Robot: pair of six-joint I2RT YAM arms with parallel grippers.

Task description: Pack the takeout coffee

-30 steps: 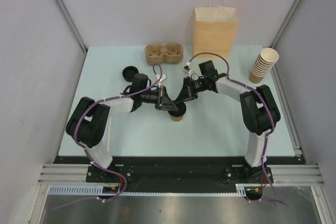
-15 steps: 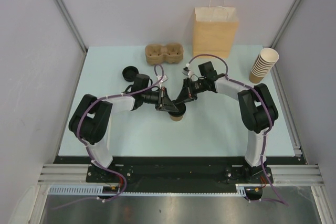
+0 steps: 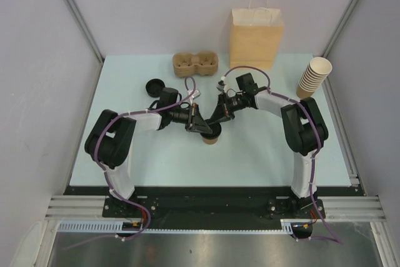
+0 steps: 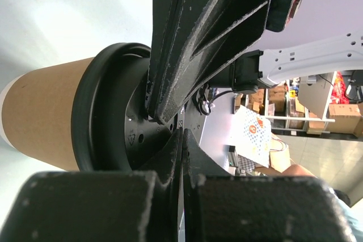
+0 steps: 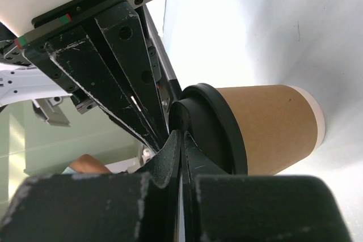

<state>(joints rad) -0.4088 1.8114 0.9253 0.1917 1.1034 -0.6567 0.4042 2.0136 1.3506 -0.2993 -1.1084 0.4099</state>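
The table carries a brown paper bag standing at the top centre of the frame. A stack of cups sits at the right edge and a pulp tray just left of the bag. The tan cup stands upright at the centre with its black lid on top. The left claw and right claw meet over it, each with fingers pressed together, gripping nothing, tips against the lid.

I judge capping nearly finished; tray and bag remain unused.

Overhead, the arms hide the lid's fit. The wrist views show its rim wrapped around the cup's mouth on the sides they face.
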